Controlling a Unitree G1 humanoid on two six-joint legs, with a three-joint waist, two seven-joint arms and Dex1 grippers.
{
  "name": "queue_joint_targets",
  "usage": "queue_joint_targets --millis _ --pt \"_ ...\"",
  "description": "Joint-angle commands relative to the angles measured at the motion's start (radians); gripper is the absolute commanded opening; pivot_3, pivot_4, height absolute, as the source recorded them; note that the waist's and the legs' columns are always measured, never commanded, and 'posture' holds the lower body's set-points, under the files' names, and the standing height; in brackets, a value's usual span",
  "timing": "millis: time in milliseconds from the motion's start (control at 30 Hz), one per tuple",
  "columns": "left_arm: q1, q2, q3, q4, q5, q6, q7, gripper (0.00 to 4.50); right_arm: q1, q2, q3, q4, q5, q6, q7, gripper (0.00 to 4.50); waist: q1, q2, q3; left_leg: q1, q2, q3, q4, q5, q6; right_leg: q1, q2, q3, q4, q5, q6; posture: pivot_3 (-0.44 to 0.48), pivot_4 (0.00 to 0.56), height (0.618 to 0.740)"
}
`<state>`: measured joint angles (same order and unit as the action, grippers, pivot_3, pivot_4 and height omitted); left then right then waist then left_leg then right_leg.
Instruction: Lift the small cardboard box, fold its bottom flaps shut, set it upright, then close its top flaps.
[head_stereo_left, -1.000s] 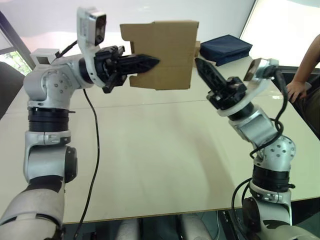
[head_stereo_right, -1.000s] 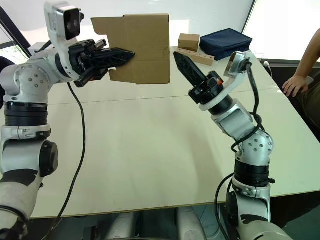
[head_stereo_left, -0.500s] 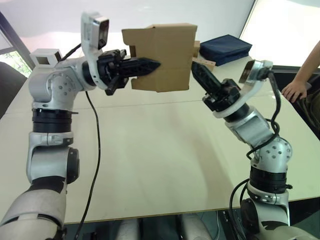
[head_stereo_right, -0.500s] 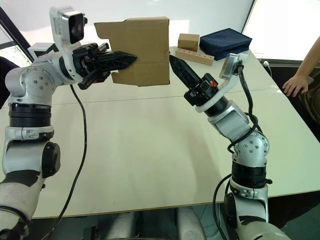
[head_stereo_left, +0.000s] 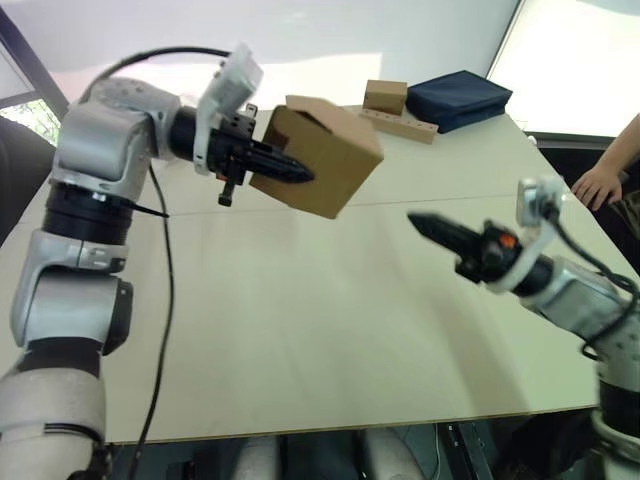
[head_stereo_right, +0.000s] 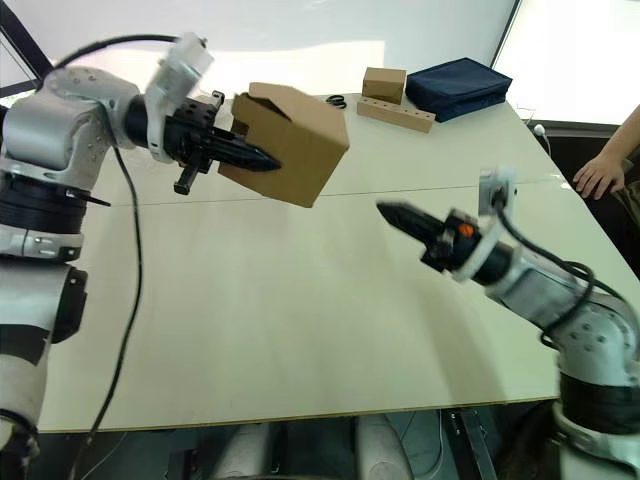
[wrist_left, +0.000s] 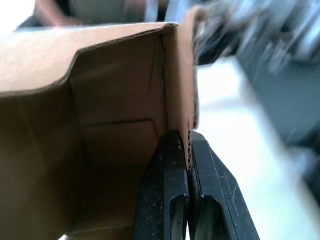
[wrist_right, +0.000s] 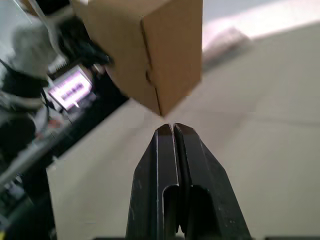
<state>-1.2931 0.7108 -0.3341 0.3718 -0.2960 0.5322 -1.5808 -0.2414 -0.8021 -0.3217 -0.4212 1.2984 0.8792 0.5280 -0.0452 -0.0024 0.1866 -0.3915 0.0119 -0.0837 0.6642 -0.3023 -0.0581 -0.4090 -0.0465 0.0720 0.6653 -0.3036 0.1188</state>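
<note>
Nearest the camera, the right gripper (head_stereo_right: 388, 211) has pulled back from the plain brown corrugated cardboard box (head_stereo_right: 290, 142). Half a second ago its tip was against the box's right face; now it hangs low over the pale rectangular table (head_stereo_right: 300, 330), below and to the right of the box and well apart from it, its two black fingers (wrist_right: 173, 137) pressed together on nothing.

Further off, the box is held in the air above the table's middle seam. It has turned: a moment ago it showed a flat face squarely to the head camera, and now it is tilted, one corner pointing down toward the table. The left gripper (head_stereo_left: 290, 171) has its fingers (wrist_left: 172, 165) closed narrowly on one cardboard wall at the box's open end, one finger inside and one outside. The left wrist view looks into the hollow interior, with a notched flap edge along the top.

This suggests the lift is done and the box is being reoriented, with flap folding probably not yet finished; the right gripper appears to have stepped away to make room or line up a fresh push.

Beyond the box, at the table's far edge, sit a smaller brown box on a wooden strip (head_stereo_right: 394, 110) with a row of holes, a dark blue fabric case (head_stereo_right: 462, 87), and, off the table's right side, a person's hand (head_stereo_right: 597, 177).
</note>
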Motion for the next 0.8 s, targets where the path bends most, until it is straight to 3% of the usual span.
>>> queue_joint_targets --millis 33,167,367,533,800 --pt "-0.028 0.039 -0.125 -0.091 0.128 -0.025 -0.032 0.00 0.037 -0.094 -0.037 -0.120 -0.044 0.012 0.061 0.01 0.000 0.000 0.000 0.000 0.000 0.000 0.000 0.000 0.000 0.000 0.001 0.000 0.000 0.000 0.000 0.000 0.150 0.740" --pt "-0.076 0.033 -0.281 -0.238 0.239 0.197 -0.033 0.00 0.115 -0.195 0.022 -0.232 -0.154 0.022 0.106 0.01 0.002 -0.001 0.001 -0.002 0.001 -0.001 0.000 -0.001 0.001 0.000 0.001 0.000 -0.001 0.000 0.000 0.000 0.150 0.740" --pt "-0.119 0.052 -0.443 -0.420 0.218 0.509 -0.034 0.00 0.143 -0.213 0.120 -0.300 -0.281 0.003 0.117 0.01 0.003 -0.003 0.002 -0.002 0.000 -0.001 0.002 -0.001 0.002 0.000 0.000 0.000 -0.001 0.000 0.000 0.000 0.150 0.740" --pt "-0.095 0.062 -0.523 -0.504 0.239 0.573 -0.026 0.00 0.129 -0.205 0.135 -0.346 -0.282 0.019 0.104 0.01 0.003 -0.003 0.003 -0.002 0.001 -0.001 0.002 -0.001 0.002 0.000 0.000 0.000 0.000 0.000 0.000 0.000 0.150 0.740" --pt "-0.080 0.006 -0.596 -0.589 0.218 0.700 0.068 0.00 0.116 -0.173 0.175 -0.375 -0.308 0.033 0.039 0.01 0.012 -0.003 0.003 -0.002 0.000 -0.001 0.003 -0.001 0.002 0.001 0.000 0.000 -0.001 0.000 0.000 0.000 0.150 0.740"
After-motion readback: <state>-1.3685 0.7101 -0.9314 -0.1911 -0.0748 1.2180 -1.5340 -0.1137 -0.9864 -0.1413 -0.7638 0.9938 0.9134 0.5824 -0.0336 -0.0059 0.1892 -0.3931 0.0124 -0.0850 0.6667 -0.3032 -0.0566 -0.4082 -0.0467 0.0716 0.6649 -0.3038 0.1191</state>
